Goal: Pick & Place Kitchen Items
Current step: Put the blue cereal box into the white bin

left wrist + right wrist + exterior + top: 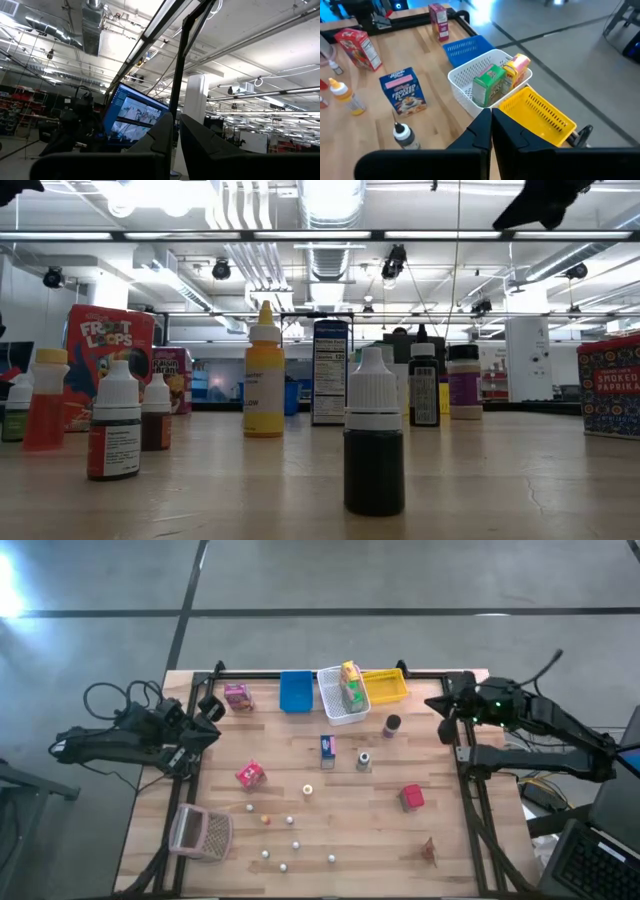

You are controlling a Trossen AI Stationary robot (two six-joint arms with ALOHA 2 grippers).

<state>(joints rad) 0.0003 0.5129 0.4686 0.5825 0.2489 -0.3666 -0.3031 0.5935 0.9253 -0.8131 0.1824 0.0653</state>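
Left arm parked, right arm moving, nothing held.
Right gripper (pixel 491 120), fingers together, is nearest the dark jar (pixel 391 724), at its 2 o'clock; left gripper (pixel 176 131) likewise clenched.

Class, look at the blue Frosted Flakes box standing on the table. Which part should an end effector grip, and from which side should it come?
Grip the Frosted Flakes box across its narrow thickness near the top edge, coming straight down from above. It stands upright, tall and thin, with open table around it, so its flat front and back faces give parallel surfaces to close on. The right end effector, moving near the yellow bin, looks the closer one.
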